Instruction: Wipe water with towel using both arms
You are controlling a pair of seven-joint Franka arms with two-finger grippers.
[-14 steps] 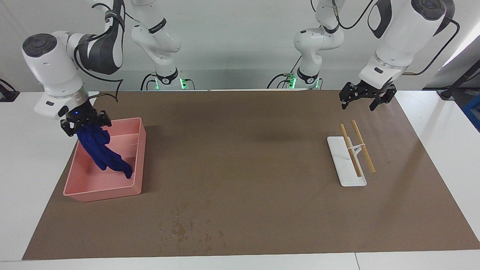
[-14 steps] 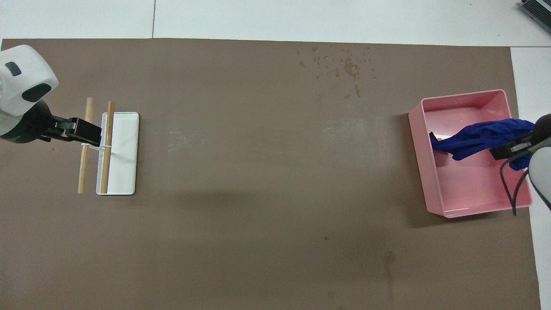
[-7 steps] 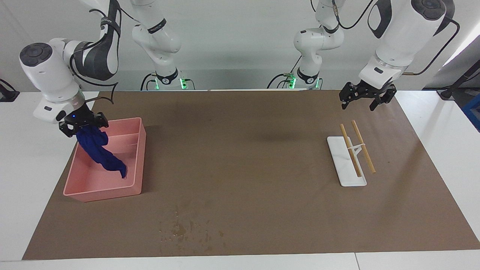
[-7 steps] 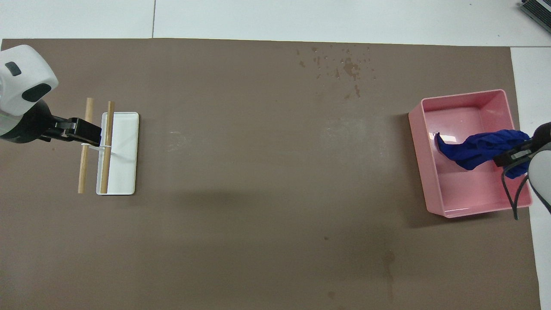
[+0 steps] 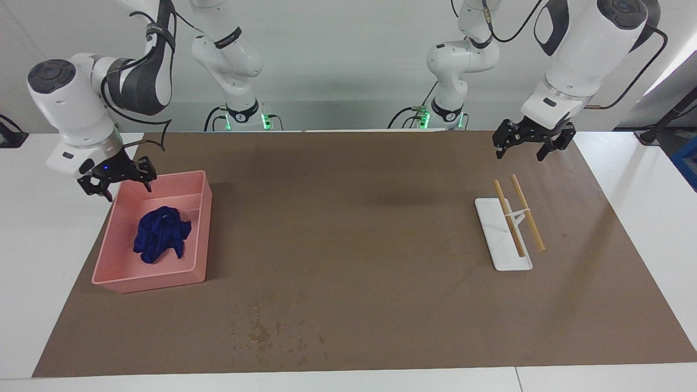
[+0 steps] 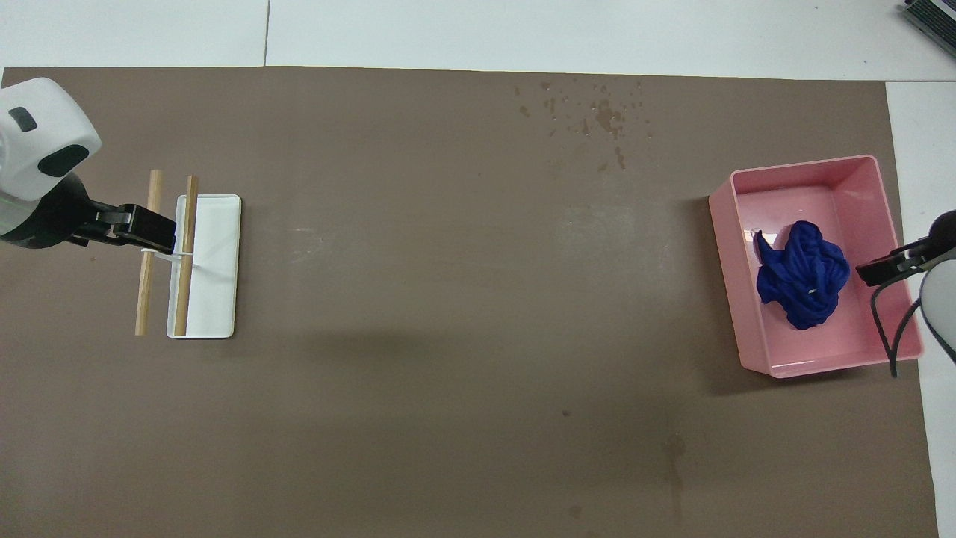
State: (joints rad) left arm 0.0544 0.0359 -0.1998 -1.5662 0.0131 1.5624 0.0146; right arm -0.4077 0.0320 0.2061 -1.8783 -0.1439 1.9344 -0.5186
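The blue towel (image 5: 160,236) (image 6: 803,276) lies crumpled in a heap inside the pink tray (image 5: 199,231) (image 6: 728,246), held by nothing. My right gripper (image 5: 116,182) (image 6: 885,267) hangs open and empty over the tray's corner at the right arm's end of the table. The water (image 5: 272,332) (image 6: 594,119) shows as dark speckles and blotches on the brown mat, farther from the robots than the tray. My left gripper (image 5: 521,147) (image 6: 146,230) hangs open in the air over the mat by the white rack, and the left arm waits.
A white rack (image 5: 503,237) (image 6: 209,269) with two wooden sticks (image 5: 517,215) (image 6: 168,254) laid across it sits toward the left arm's end. The brown mat (image 5: 354,218) covers most of the white table.
My right gripper opened and let go of the towel, which dropped from hanging into a heap in the pink tray. The gripper drifted slightly toward the tray's edge. The left arm stayed put.
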